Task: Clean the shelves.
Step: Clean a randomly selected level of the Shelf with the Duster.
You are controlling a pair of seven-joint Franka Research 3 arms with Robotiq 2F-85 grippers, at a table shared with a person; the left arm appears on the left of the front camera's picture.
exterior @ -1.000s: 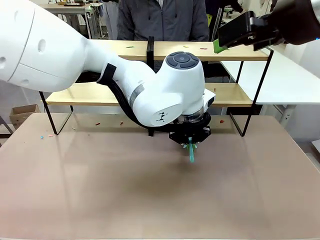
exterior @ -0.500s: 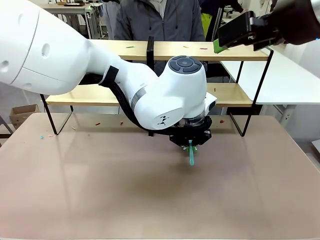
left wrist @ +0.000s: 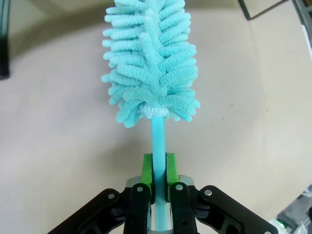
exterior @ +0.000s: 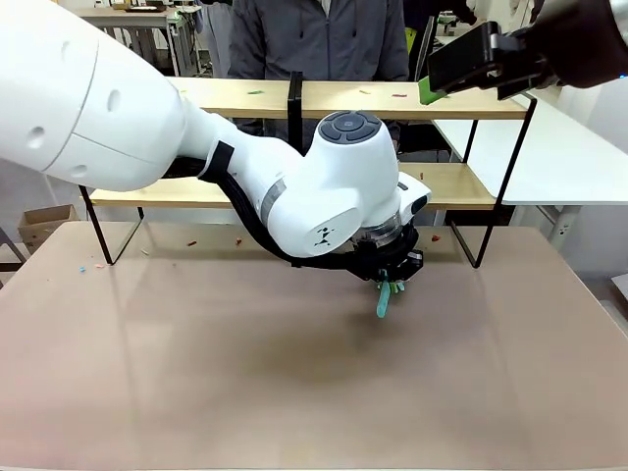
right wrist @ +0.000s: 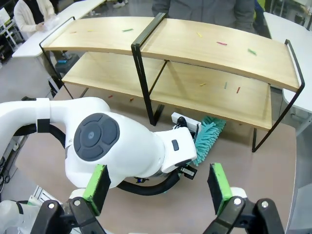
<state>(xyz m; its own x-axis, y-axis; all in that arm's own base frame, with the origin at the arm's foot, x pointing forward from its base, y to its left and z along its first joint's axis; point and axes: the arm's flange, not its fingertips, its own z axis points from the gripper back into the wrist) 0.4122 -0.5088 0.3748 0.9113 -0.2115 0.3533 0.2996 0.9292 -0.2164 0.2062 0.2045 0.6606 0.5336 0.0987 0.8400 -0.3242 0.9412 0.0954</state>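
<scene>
**Duster in the left hand, scrap-strewn shelves at the desk's twelve o'clock edge**

The left hand (left wrist: 159, 168), closed tight on the thin handle of a fluffy turquoise chenille duster (left wrist: 151, 63), hovers low over the pinkish-brown desk (exterior: 196, 373). The two-tier light-wood shelves on a black metal frame (right wrist: 185, 44) carry small coloured scraps (right wrist: 222, 43). The right hand (right wrist: 158, 183) hangs wide open and empty at two o'clock. The duster head probably needs raising to board height, then drawing flat along it, clear of the central upright. From the front, the arm hides the lower board's middle, and whether the head touches the desk is unclear.
</scene>
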